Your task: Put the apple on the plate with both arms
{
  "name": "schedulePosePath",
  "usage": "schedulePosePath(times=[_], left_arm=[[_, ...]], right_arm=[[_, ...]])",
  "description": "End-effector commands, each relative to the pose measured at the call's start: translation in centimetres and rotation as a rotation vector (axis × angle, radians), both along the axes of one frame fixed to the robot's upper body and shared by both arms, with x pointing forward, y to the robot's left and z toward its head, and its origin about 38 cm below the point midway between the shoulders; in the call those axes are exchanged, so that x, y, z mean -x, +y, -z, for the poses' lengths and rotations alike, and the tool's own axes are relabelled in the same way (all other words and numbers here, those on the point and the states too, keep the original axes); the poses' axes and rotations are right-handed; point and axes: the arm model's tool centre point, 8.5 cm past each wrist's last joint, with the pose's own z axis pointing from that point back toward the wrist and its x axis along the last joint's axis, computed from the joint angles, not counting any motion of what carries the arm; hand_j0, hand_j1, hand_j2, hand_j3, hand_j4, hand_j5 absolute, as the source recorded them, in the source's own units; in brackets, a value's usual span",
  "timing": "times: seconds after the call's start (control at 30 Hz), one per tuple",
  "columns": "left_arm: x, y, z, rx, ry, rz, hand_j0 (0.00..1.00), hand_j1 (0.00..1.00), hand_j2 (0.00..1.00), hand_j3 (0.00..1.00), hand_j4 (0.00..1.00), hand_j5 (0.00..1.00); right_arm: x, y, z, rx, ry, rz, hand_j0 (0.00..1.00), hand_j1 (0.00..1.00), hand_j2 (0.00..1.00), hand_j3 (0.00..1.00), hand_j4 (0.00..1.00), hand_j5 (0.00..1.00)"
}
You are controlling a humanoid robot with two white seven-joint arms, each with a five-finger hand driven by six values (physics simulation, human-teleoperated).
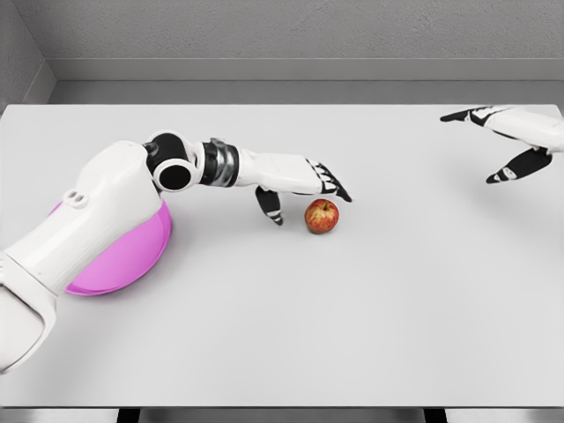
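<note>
Head view: apple [322,216] resting on the white bench [352,317], near the middle, red with a yellowish patch, apparently upright. Left hand [304,189] reaching in from the lower left, fingers spread and extended over the apple's upper right, thumb hanging down just beside the fruit on its left. Nothing gripped; fingertips [339,189] just above the apple, contact impossible to confirm. Plate [132,256], pink, lying at the left of the bench, largely hidden under the left forearm, well apart from the apple. Right hand [511,141] at the far right edge, well away, fingers relaxed and spread, holding nothing, seemingly raised off the bench.

Step in hand, by the look of it: approach to the grasp, not yet closed. Task barely begun, apple not lifted.

Next move likely calling for lowering slightly, curling fingers and thumb around the apple from both sides, then lifting and carrying leftward to the plate. Forearm needing to clear the plate first. Round fruit liable to roll if nudged by the thumb before closure. Right arm's share unclear from here.
</note>
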Motion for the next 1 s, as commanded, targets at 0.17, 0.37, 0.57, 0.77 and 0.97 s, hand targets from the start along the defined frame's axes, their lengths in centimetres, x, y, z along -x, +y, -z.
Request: schedulePosePath(times=[0.17,0.37,0.57,0.77,0.97], left_arm=[[0.0,-0.9,0.3,0.001,0.007,0.003,0.97,0.97,0.97,0.97,0.97,0.97],[0.3,-1.9,0.4,-0.014,-0.008,0.022,0.93,0.93,0.93,0.93,0.93,0.93],[0.5,-2.4,0.6,-0.019,-0.008,0.032,0.92,0.92,0.92,0.92,0.92,0.92],[0.7,-2.5,1.0,-0.035,-0.003,0.041,0.84,0.84,0.84,0.84,0.84,0.84],[0.7,-2.5,1.0,-0.034,-0.004,0.042,0.77,0.77,0.77,0.77,0.77,0.77]], right_arm=[[-0.2,0.3,-0.3,0.001,-0.002,-0.008,1.00,1.00,1.00,1.00,1.00,1.00],[-0.3,0.2,-0.5,0.008,-0.006,-0.006,1.00,1.00,1.00,1.00,1.00,1.00],[-0.2,0.5,-0.1,0.014,0.005,-0.015,1.00,1.00,1.00,1.00,1.00,1.00],[-0.3,0.6,-0.2,0.014,0.002,-0.015,1.00,1.00,1.00,1.00,1.00,1.00],[-0.3,0.8,0.1,0.018,0.010,-0.022,1.00,1.00,1.00,1.00,1.00,1.00]])
